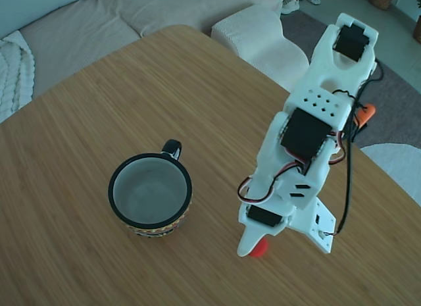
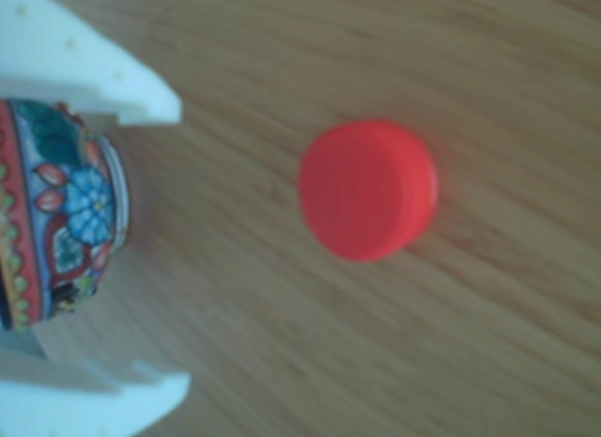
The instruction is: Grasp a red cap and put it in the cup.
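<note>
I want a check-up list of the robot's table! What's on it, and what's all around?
Surface: wooden table, bare apart from the job's things and the arm.
Job's things: red cap flat on the wood by the gripper; cup upright, empty, apart from the cap.
Clutter: nothing seen.
Gripper: gripper low at the cap, open, holding nothing; white fingers at the other view's left edge.
Cables: black cable and red wires along the arm.
Surroundings: sofa, rug.
</note>
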### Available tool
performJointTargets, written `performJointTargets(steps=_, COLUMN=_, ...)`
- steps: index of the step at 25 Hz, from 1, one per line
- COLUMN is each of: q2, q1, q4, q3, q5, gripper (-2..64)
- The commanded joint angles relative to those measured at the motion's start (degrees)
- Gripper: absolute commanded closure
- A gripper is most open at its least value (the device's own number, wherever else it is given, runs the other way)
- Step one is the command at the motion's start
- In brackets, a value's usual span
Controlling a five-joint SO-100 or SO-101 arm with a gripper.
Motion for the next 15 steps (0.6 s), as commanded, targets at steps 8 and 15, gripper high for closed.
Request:
performJointTargets(steps=8, q2=-5.5, q1=-0.6, q4=-2.8, q3=-2.1, q5=0.4, gripper=30.2)
performJointTargets(steps=15, q2=-6.5, q1=-4.5, q4=-3.3, q3=-3.0, q5=0.3, gripper=30.2)
